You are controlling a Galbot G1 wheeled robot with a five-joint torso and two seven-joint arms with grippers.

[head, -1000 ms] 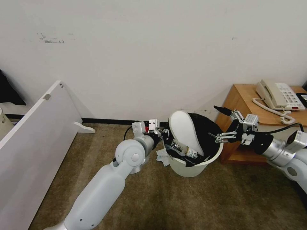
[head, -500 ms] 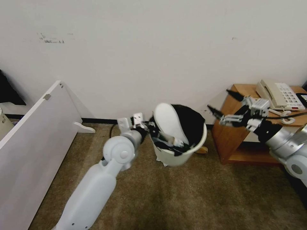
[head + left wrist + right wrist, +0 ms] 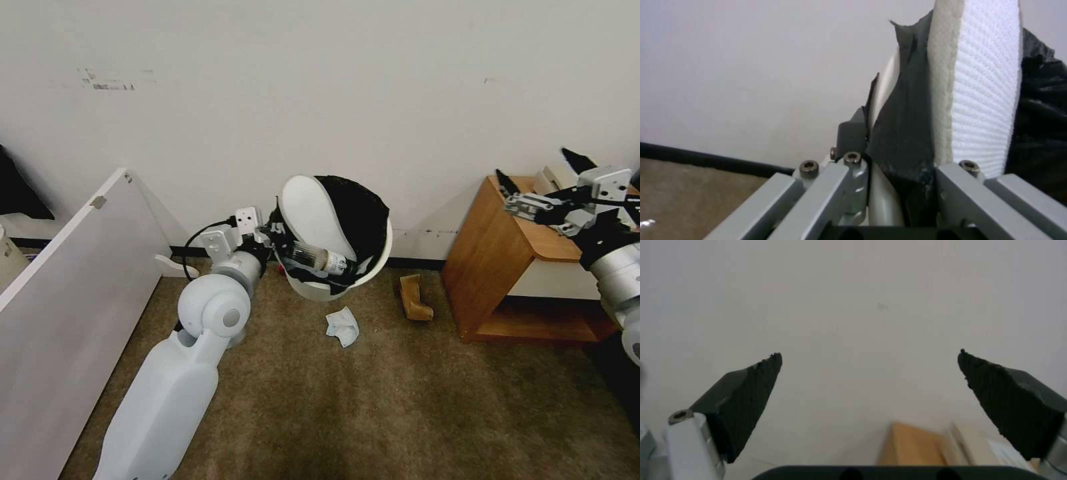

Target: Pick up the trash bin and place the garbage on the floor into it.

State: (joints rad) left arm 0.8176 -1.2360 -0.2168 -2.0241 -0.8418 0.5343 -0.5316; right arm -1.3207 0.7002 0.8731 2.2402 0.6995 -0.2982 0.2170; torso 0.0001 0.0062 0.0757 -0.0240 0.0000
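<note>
The trash bin (image 3: 313,288), white with a black bag over its rim, hangs tilted above the floor (image 3: 400,400) by the wall. My left gripper (image 3: 272,235) is shut on its rim; in the left wrist view the left gripper (image 3: 898,173) clamps the bag-covered rim (image 3: 882,200). A white slipper (image 3: 308,212) and a plastic bottle (image 3: 323,257) stick out of the bin. On the carpet lie a crumpled tissue (image 3: 343,327) and a tan crumpled paper (image 3: 415,298). My right gripper (image 3: 537,168) is open and holds nothing, raised above the wooden table; in its own view the right gripper (image 3: 868,355) faces the wall.
A wooden side table (image 3: 520,247) stands at the right against the wall. A white board (image 3: 67,287) leans at the left. A black skirting strip (image 3: 413,263) runs along the wall's foot. Open carpet lies in front.
My left arm lifted the bin up and to the left, uncovering the tissue and tan paper. My right gripper rose and pulled away to the right, still open.
</note>
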